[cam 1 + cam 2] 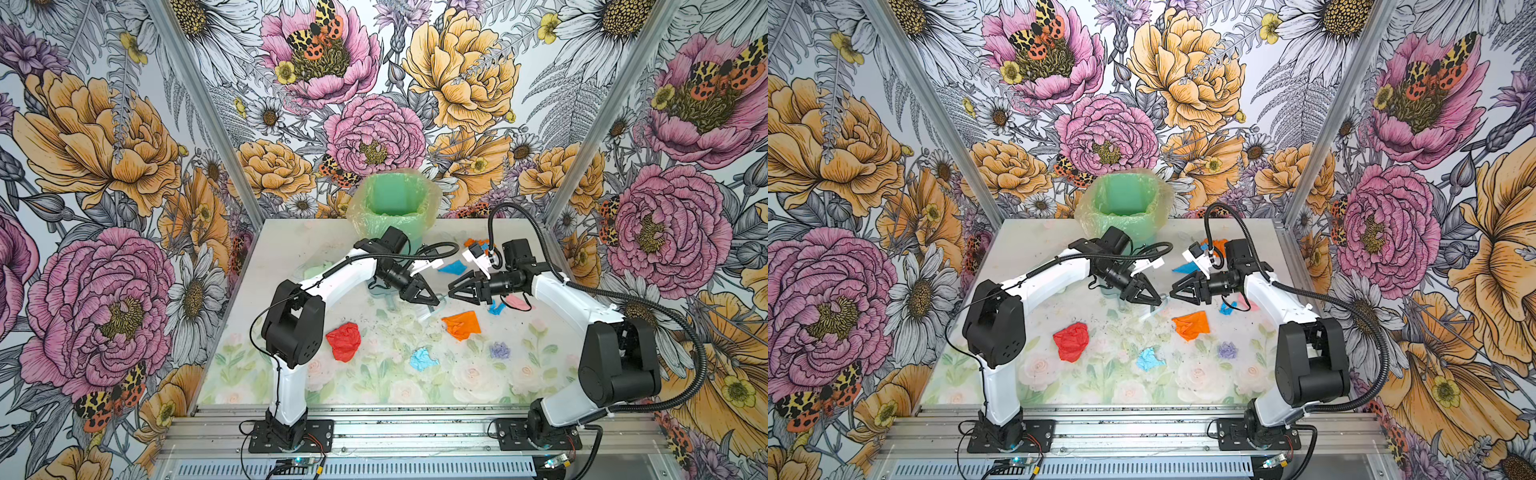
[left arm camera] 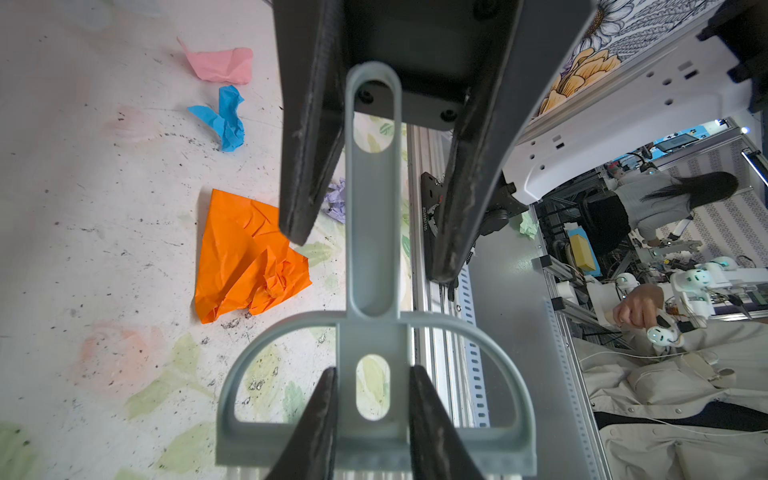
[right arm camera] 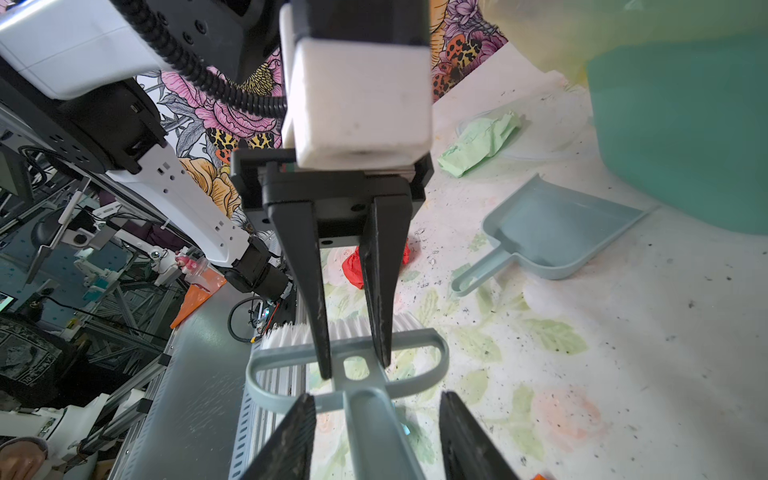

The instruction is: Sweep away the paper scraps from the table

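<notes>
**Paper scraps scattered on the table, brush between two claws**

The paper scraps are seen as thin, wrinkled pieces spread over the table [image 1: 291,257]. They include a red wad [image 1: 344,340], a mostly flattened orange sheet [image 1: 461,325] with one corner crumpled, and a light blue wad [image 1: 423,358]. A smaller blue scrap [image 1: 496,308] and a pink scrap [image 1: 515,300] are found just behind and to the right of the orange sheet.

In both top views the red wad's long axis is run roughly front to back, while the orange sheet is spread wider than deep.

The left claw [image 1: 432,300] is clamped on the neck of a grey-blue hand brush [image 2: 376,232]. The right claw [image 1: 452,291] is faced toward it, jaws apart on either side of the brush handle — gaps are shown in the right wrist view.

All scraps are kept apart from both claws: the orange sheet is placed just in front of the right claw, and the red wad in front of the left claw, off to the left.
</notes>
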Controlling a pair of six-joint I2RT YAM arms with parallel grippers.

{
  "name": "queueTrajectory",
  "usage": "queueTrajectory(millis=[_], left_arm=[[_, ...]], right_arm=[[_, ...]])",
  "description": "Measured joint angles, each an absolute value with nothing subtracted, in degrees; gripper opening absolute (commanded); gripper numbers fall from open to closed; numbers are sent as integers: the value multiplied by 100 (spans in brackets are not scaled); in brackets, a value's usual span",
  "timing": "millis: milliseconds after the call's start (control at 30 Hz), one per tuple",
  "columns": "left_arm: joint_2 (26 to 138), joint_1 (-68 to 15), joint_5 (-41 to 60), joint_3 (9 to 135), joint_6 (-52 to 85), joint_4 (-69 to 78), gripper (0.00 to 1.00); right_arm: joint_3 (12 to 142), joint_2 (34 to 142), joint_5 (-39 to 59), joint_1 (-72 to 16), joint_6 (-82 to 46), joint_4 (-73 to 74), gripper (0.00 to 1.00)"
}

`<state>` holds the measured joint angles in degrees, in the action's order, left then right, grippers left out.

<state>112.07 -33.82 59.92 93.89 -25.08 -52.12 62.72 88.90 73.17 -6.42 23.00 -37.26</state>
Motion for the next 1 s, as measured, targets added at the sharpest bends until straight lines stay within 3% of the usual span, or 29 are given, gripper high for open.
queueTrajectory(millis=[567,1000], left_arm=[[11257,-3389,6018,9618,-2484,-5212,0],[11373,-3448,6145,9655,-2486,-5221,0]], right_arm=[[6228,8888,7585,-716,2324,-3726,45],[6228,8890,7592,-722,2322,-3723,35]])
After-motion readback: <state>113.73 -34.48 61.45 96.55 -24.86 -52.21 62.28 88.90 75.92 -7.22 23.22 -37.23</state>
